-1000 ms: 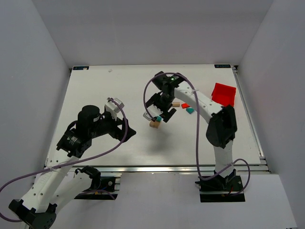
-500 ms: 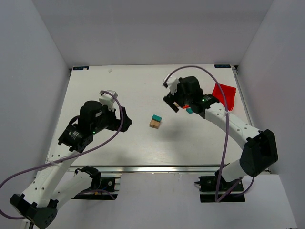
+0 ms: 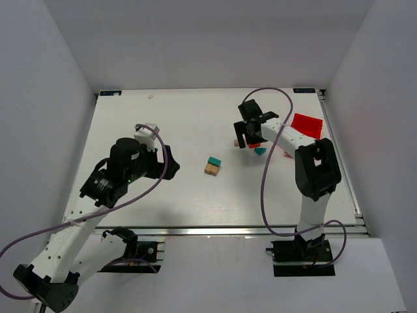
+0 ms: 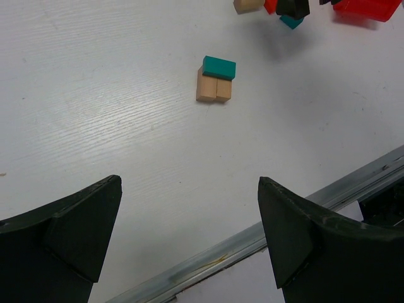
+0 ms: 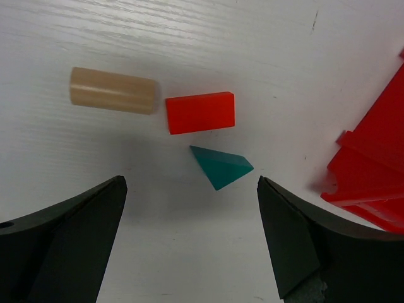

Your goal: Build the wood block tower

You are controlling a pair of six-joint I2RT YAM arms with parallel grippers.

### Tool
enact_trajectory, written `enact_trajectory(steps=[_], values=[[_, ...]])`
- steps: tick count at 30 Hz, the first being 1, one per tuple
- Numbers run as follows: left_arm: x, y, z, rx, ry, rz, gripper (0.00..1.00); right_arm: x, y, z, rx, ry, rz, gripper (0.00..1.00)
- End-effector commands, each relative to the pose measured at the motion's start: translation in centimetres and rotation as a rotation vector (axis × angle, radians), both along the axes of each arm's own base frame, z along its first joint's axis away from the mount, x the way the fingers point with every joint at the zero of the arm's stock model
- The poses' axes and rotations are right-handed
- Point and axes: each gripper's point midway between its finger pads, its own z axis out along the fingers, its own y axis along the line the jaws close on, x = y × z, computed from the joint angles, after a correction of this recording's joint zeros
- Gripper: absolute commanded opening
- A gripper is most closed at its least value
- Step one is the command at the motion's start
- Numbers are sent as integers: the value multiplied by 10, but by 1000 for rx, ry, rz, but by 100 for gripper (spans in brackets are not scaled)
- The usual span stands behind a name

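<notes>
hanging wide apart and empty, the right gripper (image 5: 191,208) is seen poised over three loose pieces: a teal wedge (image 5: 222,165) lies just ahead of the jaws, a red block (image 5: 201,112) just beyond it, and a tan cylinder (image 5: 112,90) beside the red block, none of them touching. nothing is gripped yet. the left gripper (image 4: 189,214) is likewise spread wide with nothing held, hovering well back from the wood block tower (image 4: 213,87), which stands near the middle of the table (image 3: 130,117), well apart from the loose pieces. only a start can be judged made: a tan base, seemingly two blocks side by side, is topped by one flat teal block (image 4: 219,67). the red block, the wedge and perhaps the cylinder are judged left to be carried over and stacked. room is generous around the tower on every side, so an approach from above looks unhindered. tighter quarters are found at the right, where the red bin (image 5: 372,164) sits near the wedge, and the metal rail (image 4: 303,208) marks the table's near edge.
</notes>
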Motion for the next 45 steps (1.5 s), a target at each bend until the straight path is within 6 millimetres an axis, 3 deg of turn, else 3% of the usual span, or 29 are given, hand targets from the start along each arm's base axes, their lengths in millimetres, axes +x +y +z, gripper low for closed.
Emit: enact_trajectory(steps=[1,7,17,25,29,32,35,36,38,40,41,42,43,45], values=[[-1,5,9,1,-40,6,98,12,-6,6,31,-6,-21,89],[3,6,3,19,-29,18,98,25,-14,-23,37,74,-33,89],[7,4,3,28,-33,13,98,48,-16,-42,77,97,-69,89],[8,4,0,34,-19,14,98,43,-16,-49,127,127,-84,58],[4,3,3,27,-25,5,98,39,-13,-43,153,123,-66,51],[2,4,6,18,-36,7,98,37,-10,-35,174,107,-42,47],[0,5,7,14,-33,11,98,38,-2,-19,178,57,96,45],[-1,5,7,13,-33,8,98,43,5,0,154,-13,223,46],[-3,5,6,11,-29,5,98,31,21,10,188,-42,396,47],[-5,5,6,5,-30,0,98,28,39,48,176,-181,650,47],[-6,4,6,3,-31,-5,98,18,44,49,165,-200,735,47],[-8,4,6,1,-33,-10,98,9,51,71,151,-262,847,48],[-8,4,7,-1,-34,-13,98,-2,65,82,124,-331,1063,48],[-9,3,8,-4,-45,-18,98,-30,81,100,95,-424,1282,48]])
